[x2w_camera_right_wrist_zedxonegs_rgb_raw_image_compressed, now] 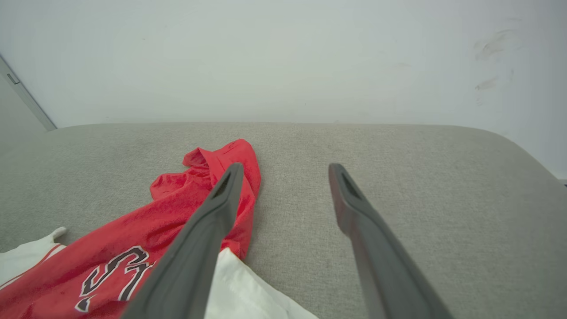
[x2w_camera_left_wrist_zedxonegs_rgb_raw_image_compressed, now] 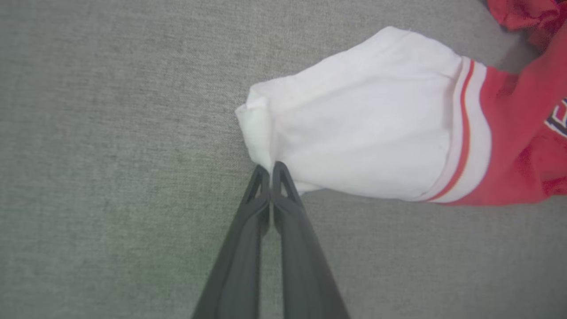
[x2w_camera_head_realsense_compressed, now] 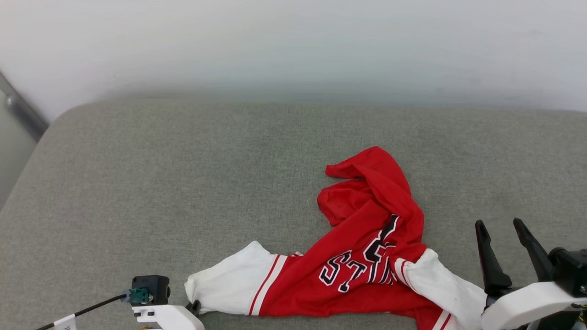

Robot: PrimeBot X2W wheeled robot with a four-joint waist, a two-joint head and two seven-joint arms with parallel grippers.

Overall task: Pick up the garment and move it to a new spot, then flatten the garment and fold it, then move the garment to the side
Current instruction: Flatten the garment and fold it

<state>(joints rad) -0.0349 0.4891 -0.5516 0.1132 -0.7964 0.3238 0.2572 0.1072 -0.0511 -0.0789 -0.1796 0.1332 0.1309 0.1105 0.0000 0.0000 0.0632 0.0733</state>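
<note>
The garment (x2w_camera_head_realsense_compressed: 367, 229) lies crumpled on the grey padded surface (x2w_camera_head_realsense_compressed: 183, 174). It is red with white sleeves, striped trim and black lettering. One white sleeve (x2w_camera_left_wrist_zedxonegs_rgb_raw_image_compressed: 354, 133) stretches out to the left. My left gripper (x2w_camera_left_wrist_zedxonegs_rgb_raw_image_compressed: 270, 168) is shut, its tips pinching the edge of that sleeve; in the head view it sits at the bottom edge (x2w_camera_head_realsense_compressed: 196, 306). The other white sleeve (x2w_camera_head_realsense_compressed: 440, 279) lies at the lower right, just left of my right gripper (x2w_camera_head_realsense_compressed: 499, 223). That gripper hovers open over bare surface (x2w_camera_right_wrist_zedxonegs_rgb_raw_image_compressed: 285, 167), with the red cloth (x2w_camera_right_wrist_zedxonegs_rgb_raw_image_compressed: 199, 195) beside its left finger.
A white wall (x2w_camera_head_realsense_compressed: 293, 46) rises behind the surface's far edge. The surface's rounded left corner drops off beside a grey metal rail (x2w_camera_head_realsense_compressed: 23, 110). Bare grey surface spreads left of and behind the garment.
</note>
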